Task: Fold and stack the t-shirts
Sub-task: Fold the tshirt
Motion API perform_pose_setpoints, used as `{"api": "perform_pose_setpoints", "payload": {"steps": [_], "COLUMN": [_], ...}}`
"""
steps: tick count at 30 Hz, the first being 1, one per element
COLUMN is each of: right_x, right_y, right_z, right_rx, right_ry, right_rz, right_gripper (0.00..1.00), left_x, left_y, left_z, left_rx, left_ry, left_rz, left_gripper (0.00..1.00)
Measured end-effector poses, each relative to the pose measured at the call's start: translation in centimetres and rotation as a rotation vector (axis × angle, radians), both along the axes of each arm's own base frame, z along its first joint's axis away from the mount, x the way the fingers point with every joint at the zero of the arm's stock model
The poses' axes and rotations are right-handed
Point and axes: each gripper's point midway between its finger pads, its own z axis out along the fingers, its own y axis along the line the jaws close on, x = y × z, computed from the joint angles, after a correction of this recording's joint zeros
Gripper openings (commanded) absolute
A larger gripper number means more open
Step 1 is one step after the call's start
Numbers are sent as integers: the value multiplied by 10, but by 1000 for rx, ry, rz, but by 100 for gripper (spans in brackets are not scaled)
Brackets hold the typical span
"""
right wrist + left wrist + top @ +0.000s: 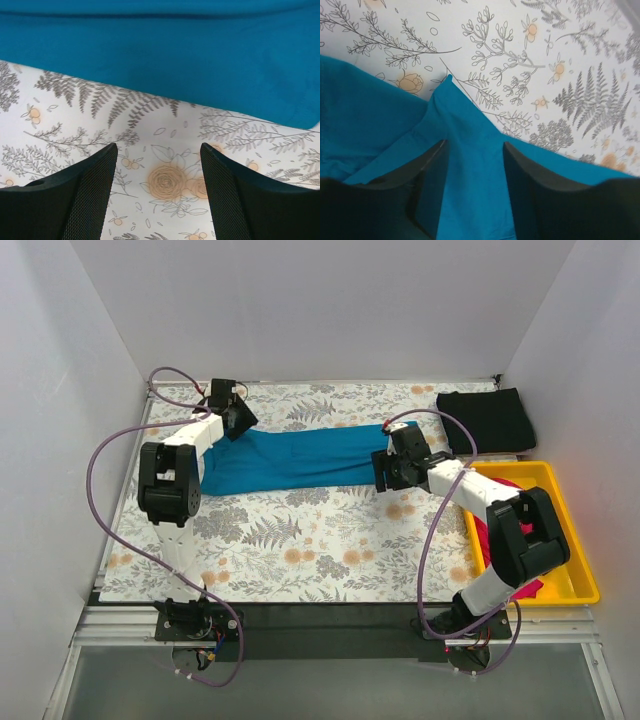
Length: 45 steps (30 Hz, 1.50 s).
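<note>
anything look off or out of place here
The pink shirt lies bunched and unfolded in the yellow tray, not on the table. The teal shirt is a long strip, seemingly only half folded. The black shirt looks neatly folded.

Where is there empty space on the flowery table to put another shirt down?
The biggest bare patch is the near half of the flowery tablecloth, between the long teal-blue cotton t-shirt and the black front rail. A thinner strip lies behind the teal shirt. The right side is crowded: the folded black t-shirt and the yellow plastic tray.
</note>
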Motion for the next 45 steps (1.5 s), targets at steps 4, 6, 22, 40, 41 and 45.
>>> {"api": "perform_pose_setpoints", "payload": {"steps": [4, 6, 22, 40, 41, 45], "right_x": [13, 21, 50, 31, 27, 6], "right_y": [-26, -41, -92, -106, -106, -110], "right_z": [1, 0, -30, -43, -43, -40], "right_rx": [25, 46, 205, 291, 285, 252], "right_ry": [9, 18, 121, 134, 141, 186], "right_rz": [-103, -169, -377, -457, -459, -468], "right_gripper": [71, 68, 52, 20, 20, 28], "left_x": [0, -7, -158, -185, -187, -198], "left_y": [3, 8, 68, 121, 122, 128], "left_z": [11, 21, 7, -44, -44, -41], "left_rx": [15, 29, 108, 8, 8, 20], "left_ry": [-23, -28, 86, 230, 235, 260], "left_rz": [8, 24, 212, 446, 452, 463], "left_gripper": [67, 68, 19, 5, 6, 8]}}
